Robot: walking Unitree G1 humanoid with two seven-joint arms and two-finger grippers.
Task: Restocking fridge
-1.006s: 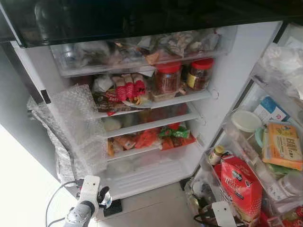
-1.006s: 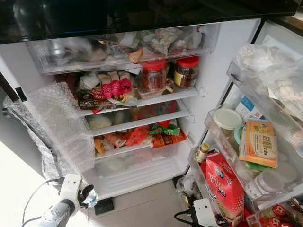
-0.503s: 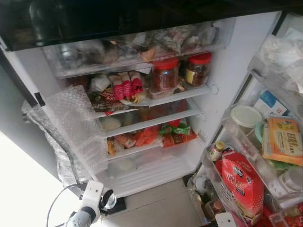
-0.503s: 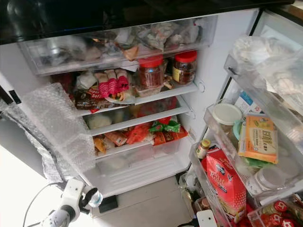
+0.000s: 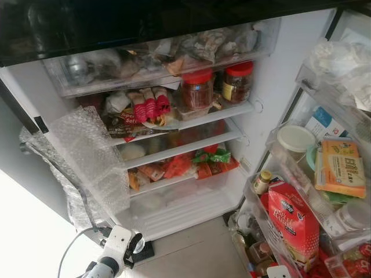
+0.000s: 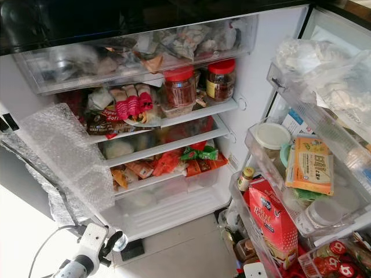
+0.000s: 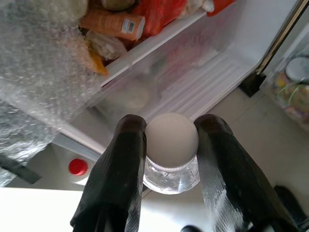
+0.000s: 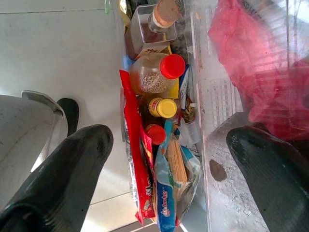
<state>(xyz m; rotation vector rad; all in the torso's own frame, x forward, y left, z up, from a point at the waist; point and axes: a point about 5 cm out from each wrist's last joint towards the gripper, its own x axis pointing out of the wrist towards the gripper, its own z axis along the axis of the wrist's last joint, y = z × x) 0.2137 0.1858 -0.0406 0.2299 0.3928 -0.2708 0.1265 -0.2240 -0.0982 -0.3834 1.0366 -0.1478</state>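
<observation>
My left gripper is shut on a small clear bottle with a white cap, one black finger on each side of the neck. In the eye views it hangs low, in front of the open fridge's bottom drawer, above the floor. The fridge shelves hold two red-lidded jars, wrapped sausages and orange and green packets. My right gripper stands wide open over the lowest door bin, with nothing between its fingers.
A sheet of bubble wrap hangs over the fridge's left side. The open door on the right carries full bins with a red carton, a yellow pack and small bottles. A cable loops in the air beside my left arm.
The whole picture has shifted a little, so the camera moved. My left gripper keeps its hold on the bottle and sits slightly lower in view. The right wrist has sunk toward the bottom edge.
</observation>
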